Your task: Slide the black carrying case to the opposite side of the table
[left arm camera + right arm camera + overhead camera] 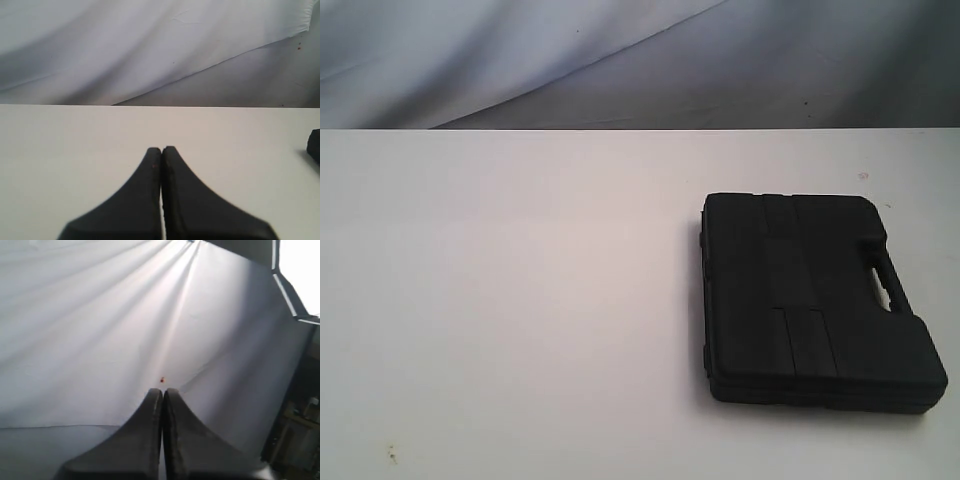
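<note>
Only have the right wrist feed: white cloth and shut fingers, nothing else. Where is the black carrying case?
Observer: In the exterior view, the black moulded plastic carrying case lies flat on the right part of the wide white table.
Operator: Anything on it or gripping it?
Observer: No. No arm or gripper shows in the exterior view, and the case lies alone.
Operator: Left arm state?
Observer: The left gripper is shut and holds nothing. Its camera looks across the table, with only a dark corner of the case at the edge of the picture.
</note>
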`<act>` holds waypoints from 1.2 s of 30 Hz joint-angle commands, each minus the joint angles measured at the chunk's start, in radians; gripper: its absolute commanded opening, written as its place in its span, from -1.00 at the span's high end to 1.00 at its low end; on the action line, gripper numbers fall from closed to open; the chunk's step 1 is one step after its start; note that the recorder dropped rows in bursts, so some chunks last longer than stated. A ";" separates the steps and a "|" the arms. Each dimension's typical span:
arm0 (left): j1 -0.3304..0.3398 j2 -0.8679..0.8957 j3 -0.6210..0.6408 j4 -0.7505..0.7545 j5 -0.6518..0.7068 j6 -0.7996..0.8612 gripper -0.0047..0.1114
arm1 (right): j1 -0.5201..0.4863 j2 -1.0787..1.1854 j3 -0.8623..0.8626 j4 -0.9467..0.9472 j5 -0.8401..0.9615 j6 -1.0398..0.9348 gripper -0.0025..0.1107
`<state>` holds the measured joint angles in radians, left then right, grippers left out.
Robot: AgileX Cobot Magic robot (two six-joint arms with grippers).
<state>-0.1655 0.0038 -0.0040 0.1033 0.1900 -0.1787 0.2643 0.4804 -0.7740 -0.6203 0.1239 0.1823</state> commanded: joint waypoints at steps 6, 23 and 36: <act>-0.007 -0.004 0.004 -0.004 -0.001 0.001 0.92 | -0.004 -0.206 0.004 -0.072 0.199 -0.010 0.96; -0.007 -0.004 0.004 -0.004 -0.001 0.001 0.92 | -0.004 -0.459 0.010 0.071 0.382 -0.051 0.96; -0.007 -0.004 0.004 -0.004 -0.001 0.001 0.92 | -0.004 -0.480 0.149 0.620 0.481 -0.428 0.96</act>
<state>-0.1655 0.0038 -0.0040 0.1033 0.1900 -0.1787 0.2643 0.0022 -0.6804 -0.1062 0.6197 -0.1755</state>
